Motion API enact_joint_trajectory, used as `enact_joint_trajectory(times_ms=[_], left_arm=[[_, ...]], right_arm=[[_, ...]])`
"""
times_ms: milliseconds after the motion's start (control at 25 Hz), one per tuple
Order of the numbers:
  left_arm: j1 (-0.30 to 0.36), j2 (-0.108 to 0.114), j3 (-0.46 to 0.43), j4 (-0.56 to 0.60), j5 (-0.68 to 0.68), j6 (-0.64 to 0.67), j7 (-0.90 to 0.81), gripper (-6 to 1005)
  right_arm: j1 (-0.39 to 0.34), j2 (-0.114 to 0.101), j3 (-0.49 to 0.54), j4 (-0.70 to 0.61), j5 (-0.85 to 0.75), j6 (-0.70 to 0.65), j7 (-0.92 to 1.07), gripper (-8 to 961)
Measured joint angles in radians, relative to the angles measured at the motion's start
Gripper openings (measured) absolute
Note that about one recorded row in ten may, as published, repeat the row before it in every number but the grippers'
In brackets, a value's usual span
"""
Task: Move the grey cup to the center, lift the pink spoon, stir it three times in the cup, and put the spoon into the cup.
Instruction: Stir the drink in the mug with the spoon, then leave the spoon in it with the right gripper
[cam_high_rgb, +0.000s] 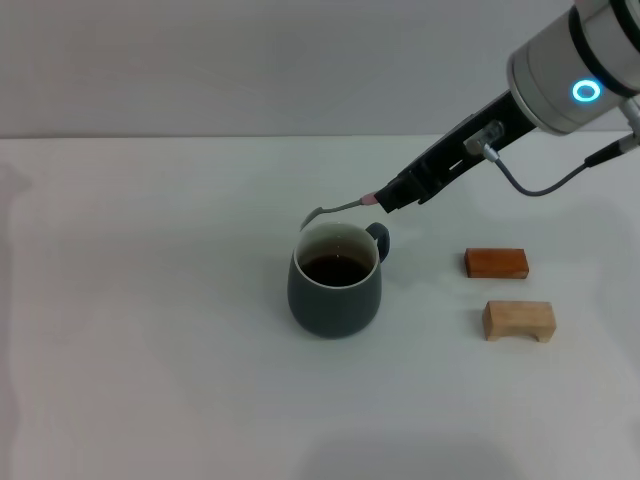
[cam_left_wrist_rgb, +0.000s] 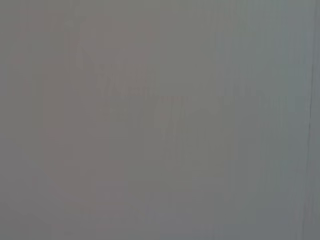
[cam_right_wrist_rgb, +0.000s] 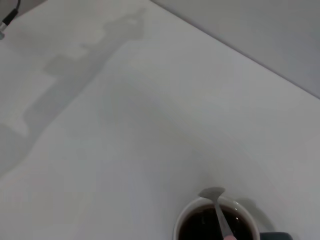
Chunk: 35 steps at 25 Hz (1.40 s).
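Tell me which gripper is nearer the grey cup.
Right. The right gripper holds the pink spoon just above the grey cup; the left gripper is out of view.

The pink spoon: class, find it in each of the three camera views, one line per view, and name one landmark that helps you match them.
Head view: the pink spoon is held by the right gripper just above the far rim of the grey cup.
Left wrist view: not in it; only a blank grey surface shows.
Right wrist view: the spoon lies over the cup's rim, near the bottom edge.
Shared landmark: the grey cup with its dark liquid.
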Motion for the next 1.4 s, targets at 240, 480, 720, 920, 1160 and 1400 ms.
enact_joint_trajectory(times_ms=[240,480,720,920,1160,1400], left_arm=[[-0.007,-0.001,-0.002,0.0,0.0,-0.002,0.004,-2],[-0.01,-0.002,-0.005,-0.002,0.0,-0.002,0.004,-2],[-0.012,-0.002,-0.007,-0.003,0.0,-0.004,0.004,-2],[-0.013,-0.002,-0.015,-0.003,0.0,-0.004,0.004,-2],[-0.013,-0.003,-0.015,-0.002,0.0,-0.004,0.004,-2],[-0.013,-0.004,-0.015,0.0,0.0,-0.003,0.004,-2]], right_arm=[[0.055,-0.022,0.011,-0.092,-0.002,0.001,-0.011,160],[0.084,-0.024,0.013,-0.117,-0.001,0.007,-0.017,160],[0.101,-0.024,0.014,-0.142,0.003,0.013,-0.023,160],[0.106,-0.023,0.015,-0.14,0.004,0.023,-0.023,160],[0.108,-0.019,0.015,-0.12,0.004,0.04,-0.011,160],[0.112,-0.017,0.01,-0.066,0.001,0.067,0.011,160]])
